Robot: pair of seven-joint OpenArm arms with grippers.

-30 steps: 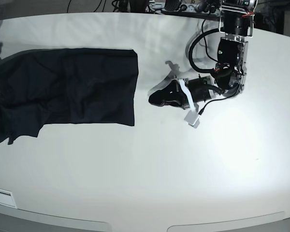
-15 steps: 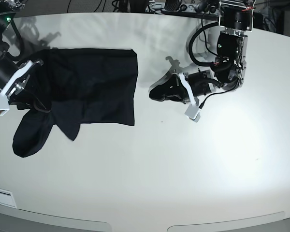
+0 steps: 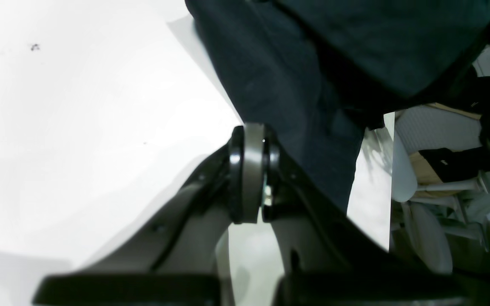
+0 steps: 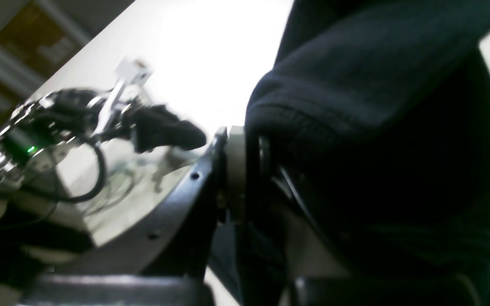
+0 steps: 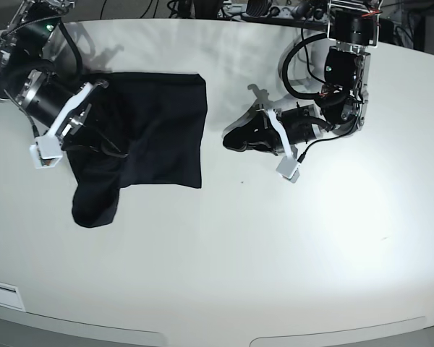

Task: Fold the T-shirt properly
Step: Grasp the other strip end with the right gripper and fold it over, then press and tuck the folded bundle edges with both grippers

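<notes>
Nearest to me the white bench point(image 5: 224, 275) lies bare, its pale surface catching the light. Further in, on the left of the base view, the black T-shirt point(image 5: 155, 123) lies partly flat on the bench, its right-hand portion spread as a neat rectangle with a straight edge, while its left portion is gathered up and a loose fold droops down towards the front. The right gripper point(image 5: 94, 123) has that gathered cloth in its grip: in its wrist view the jaws are clamped on a thick, rolled bunch of the dark fabric point(image 4: 355, 97), which bulges over one finger point(image 4: 235, 170) and hides the other. Across the bench, well apart from the shirt, the left gripper point(image 5: 242, 141) hovers well above the surface, pointing towards the shirt's straight edge without touching it. Its jaws are pressed together with nothing between them, as the left wrist view shows, the fingertips point(image 3: 249, 170) meeting flush, with the dark cloth point(image 3: 296, 85) beyond them. Behind the bench, cables and equipment sit in shadow.
</notes>
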